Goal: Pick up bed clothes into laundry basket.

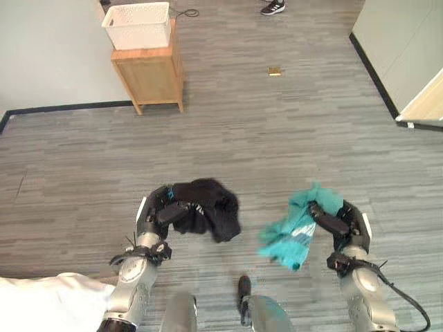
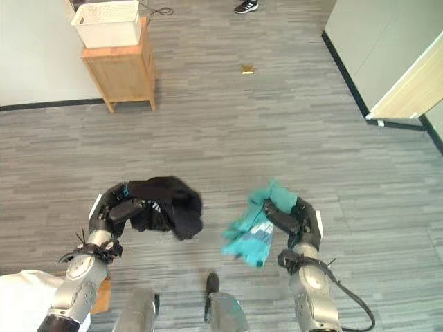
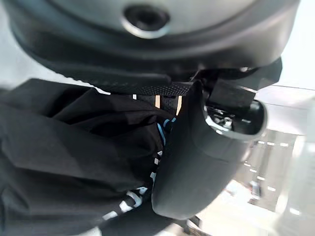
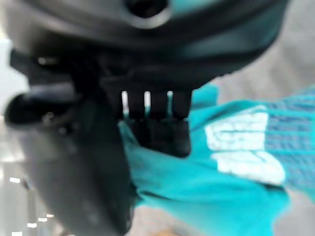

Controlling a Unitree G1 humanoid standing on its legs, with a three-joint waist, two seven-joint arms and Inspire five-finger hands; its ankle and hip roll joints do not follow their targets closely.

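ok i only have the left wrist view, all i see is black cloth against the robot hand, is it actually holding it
Observer: Yes. From the head view the left robot hand has its fingers curled round the black cloth, which hangs off the floor.
Operator: and the other robot hand
Observer: The right robot hand is shut on a teal cloth, also hanging free.
Operator: where's the basket
Observer: The white basket sits on a wooden stand by the wall, far ahead and to the left.
Operator: anything in the way
Observer: A small tan thing lies on the floor, right of the stand, and a person's shoe shows at the far edge.
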